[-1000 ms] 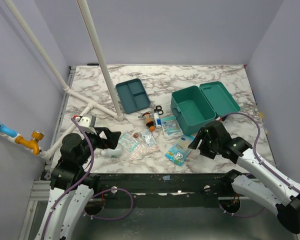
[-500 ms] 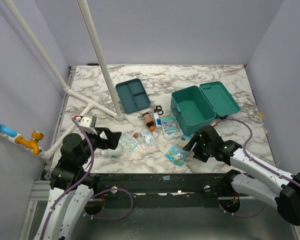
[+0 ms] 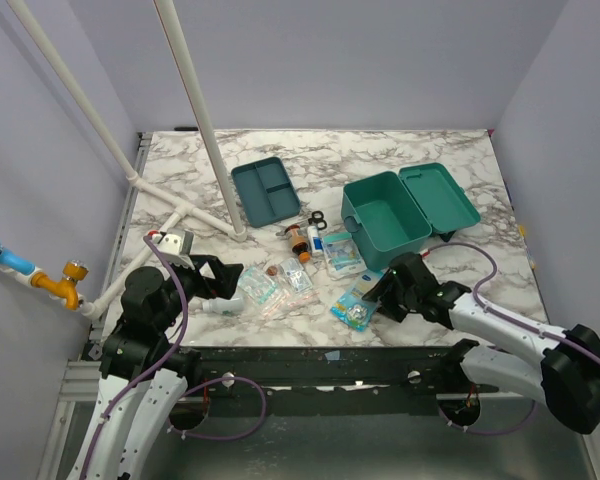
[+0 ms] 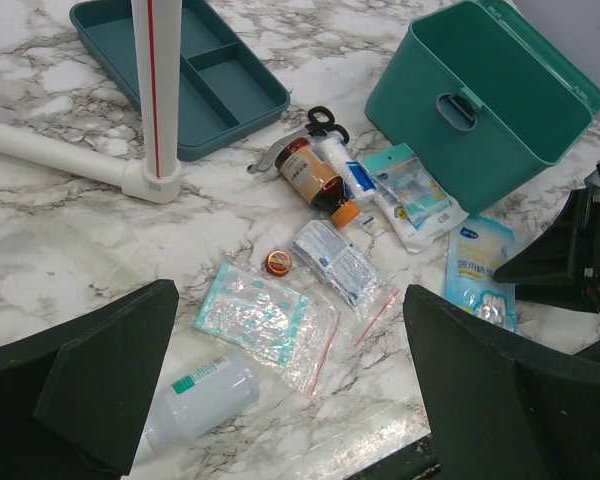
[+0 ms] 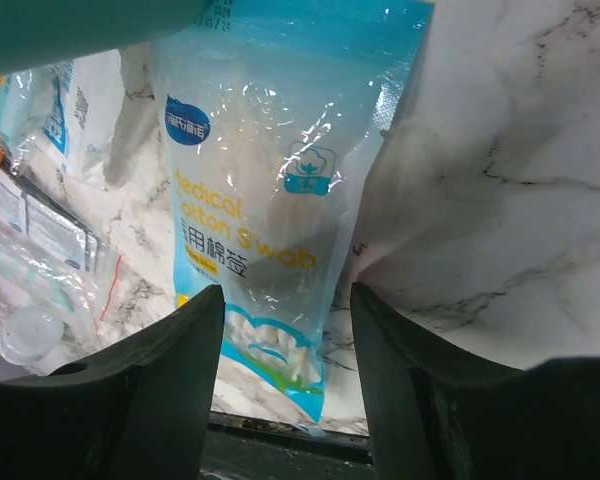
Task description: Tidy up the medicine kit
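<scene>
Straddling the swab packet (image 5: 270,180), the right tool (image 5: 285,300) is spread open, 1 finger beside each long edge, gripping nothing yet. A good pick, I judge, means lowering both fingers to the counter (image 3: 380,150) and closing across the packet's narrow middle, so the slick film bunches rather than slips. It then goes into the kit (image 3: 385,215), which stands open just behind, right of centre. The left tool (image 4: 290,300) hangs open and empty.

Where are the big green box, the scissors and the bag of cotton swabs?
green box (image 4: 500,150), left wrist view, on its front wall.
scissors (image 4: 324,122), left wrist view, on the black handles.
bag of cotton swabs (image 5: 270,200), right wrist view, on the bag's middle.
</scene>
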Controlling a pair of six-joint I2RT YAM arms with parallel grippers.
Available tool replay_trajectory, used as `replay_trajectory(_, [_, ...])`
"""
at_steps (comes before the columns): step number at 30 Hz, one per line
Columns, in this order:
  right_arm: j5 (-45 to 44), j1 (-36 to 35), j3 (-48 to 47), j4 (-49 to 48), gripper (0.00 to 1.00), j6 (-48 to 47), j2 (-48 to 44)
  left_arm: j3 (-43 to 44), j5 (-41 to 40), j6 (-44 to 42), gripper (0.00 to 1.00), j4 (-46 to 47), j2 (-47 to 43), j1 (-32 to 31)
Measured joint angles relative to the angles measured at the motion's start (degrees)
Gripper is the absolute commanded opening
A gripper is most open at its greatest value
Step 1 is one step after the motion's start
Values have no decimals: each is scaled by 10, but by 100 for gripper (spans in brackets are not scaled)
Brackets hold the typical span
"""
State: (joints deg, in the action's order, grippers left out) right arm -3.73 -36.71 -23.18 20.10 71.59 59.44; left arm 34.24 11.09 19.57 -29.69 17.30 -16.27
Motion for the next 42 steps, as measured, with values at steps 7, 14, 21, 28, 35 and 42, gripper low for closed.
replay_trajectory(7, [-6, 0, 1, -35, 33, 9, 28, 0, 0, 0, 98, 0, 0, -4])
replay_trajectory(14, [-15, 0, 9, -42, 2, 9, 28, 0, 0, 0, 98, 0, 3, -4])
replay_trajectory(21, [-26, -1, 9, -18, 1, -15, 3, 0, 0, 0, 99, 0, 8, -4])
replay_trajectory(28, [-14, 0, -23, 58, 1, -80, -16, 0, -1, 0, 99, 0, 10, -4])
replay_trajectory(35, [54, -1, -78, 135, 1, -174, -23, 0, -1, 0, 99, 0, 10, -4])
replay_trajectory(42, [145, -1, -172, 202, 1, -287, -3, 0, -1, 0, 99, 0, 10, -4])
